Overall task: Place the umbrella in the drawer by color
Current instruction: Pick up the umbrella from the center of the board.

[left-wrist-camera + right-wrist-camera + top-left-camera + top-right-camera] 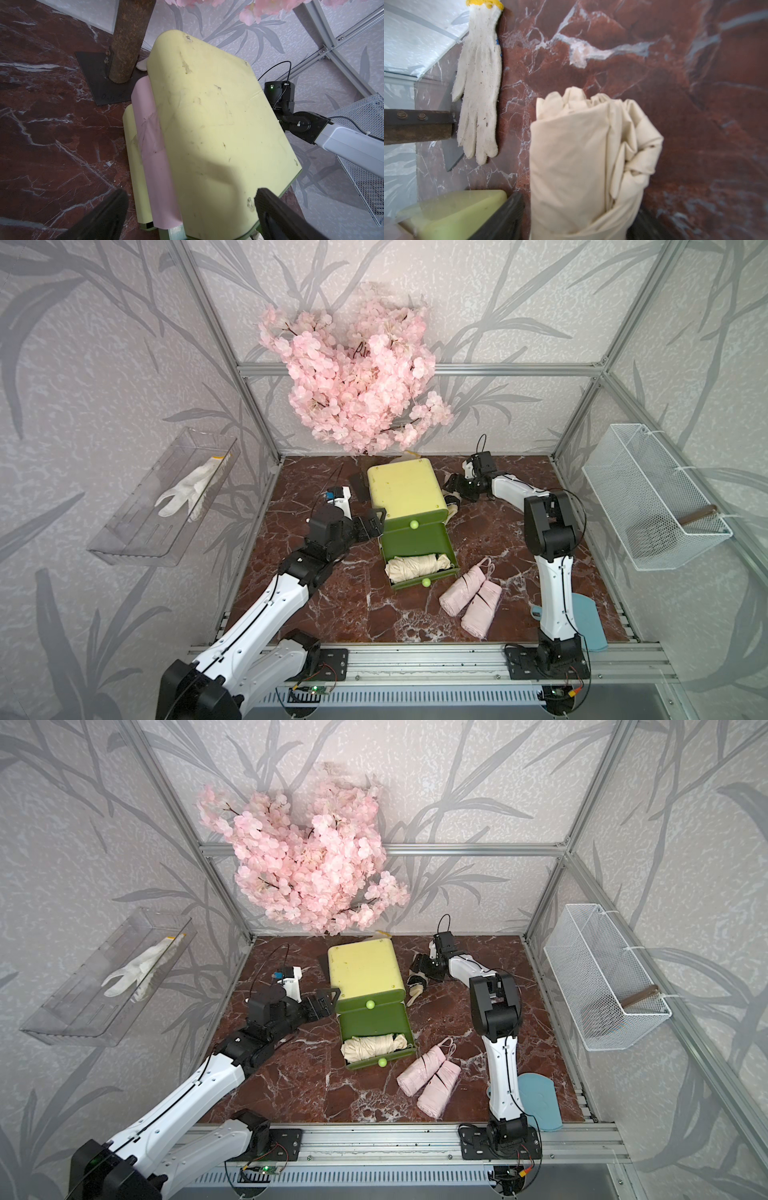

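Right claw (452, 491) straddles the rolled cream fabric umbrella (587, 166); whether it is clenched cannot be told. Probably soft, light, compressible: best gripped across mid-roll. Left claw (374, 522) released.

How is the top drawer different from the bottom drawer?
The top drawer is pushed shut, while the bottom drawer is pulled out toward the front. The bottom drawer shows a rolled cream umbrella lying inside; what the top drawer holds cannot be seen. Both are green, and each has a pale round knob on its front.
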